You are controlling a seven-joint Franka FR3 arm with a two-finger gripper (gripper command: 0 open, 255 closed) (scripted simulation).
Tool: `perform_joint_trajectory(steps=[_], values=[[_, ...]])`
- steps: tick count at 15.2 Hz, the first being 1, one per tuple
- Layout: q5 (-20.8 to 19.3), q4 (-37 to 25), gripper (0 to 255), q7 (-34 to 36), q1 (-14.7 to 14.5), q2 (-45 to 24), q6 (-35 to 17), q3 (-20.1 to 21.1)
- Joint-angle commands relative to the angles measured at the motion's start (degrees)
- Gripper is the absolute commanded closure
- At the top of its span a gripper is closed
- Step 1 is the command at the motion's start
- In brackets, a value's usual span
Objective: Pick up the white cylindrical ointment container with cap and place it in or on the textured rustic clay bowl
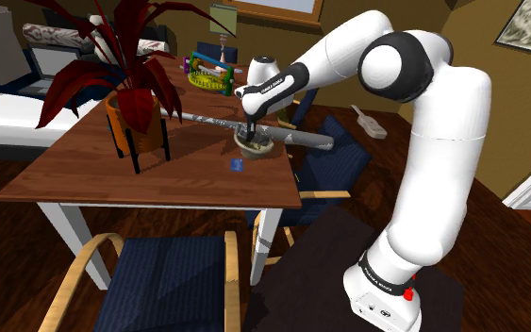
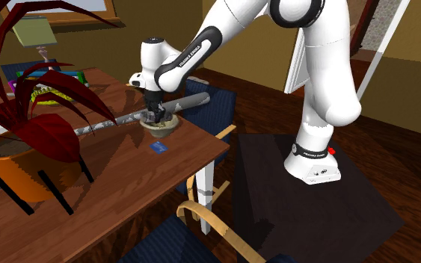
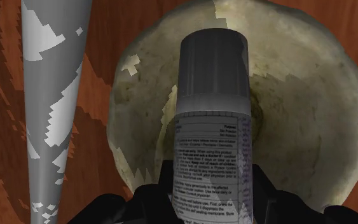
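In the wrist view a white cylindrical ointment container point(image 3: 212, 127) with a grey cap and a printed label is clasped between my black fingers. Its cap points down into the pale, mottled clay bowl point(image 3: 311, 95). My gripper point(image 3: 212, 207) is shut on the container's label end. From the shoulder view the gripper point(image 1: 251, 132) hangs straight down into the bowl point(image 1: 255, 147), near the table edge closest to the arm. The second exterior view has the gripper point(image 2: 156, 114) just above the bowl point(image 2: 161, 126); the container itself is too small to make out there.
A long grey bat point(image 1: 207, 120) lies across the wooden table point(image 1: 112, 179) right beside the bowl. A red-leaved plant in an orange pot point(image 1: 136, 111) stands at the shoulder view's left. A small blue card point(image 1: 237, 166) lies in front of the bowl. Blue chairs point(image 1: 164, 273) ring the table.
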State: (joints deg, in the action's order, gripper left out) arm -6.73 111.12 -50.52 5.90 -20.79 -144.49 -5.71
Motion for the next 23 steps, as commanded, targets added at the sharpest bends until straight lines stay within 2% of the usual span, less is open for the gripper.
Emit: perform_joint_trajectory(steps=[1, 6, 7, 12, 16, 23], values=[[0.0, 0.01, 255, 0.01, 0.01, -0.16, -0.18, 0.0], [0.0, 0.01, 255, 0.01, 0.02, -0.16, -0.18, 0.0], [0.0, 0.02, 0, 0.02, 0.01, -0.15, -0.18, 0.0], [0.0, 0.01, 0, 0.02, 0.01, -0.16, -0.18, 0.0], [-0.25, 0.55, 0, 0.17, -0.59, 5.52, 5.0, 0.04], [-0.25, 0.55, 0, 0.17, -0.58, 5.52, 5.0, 0.05]])
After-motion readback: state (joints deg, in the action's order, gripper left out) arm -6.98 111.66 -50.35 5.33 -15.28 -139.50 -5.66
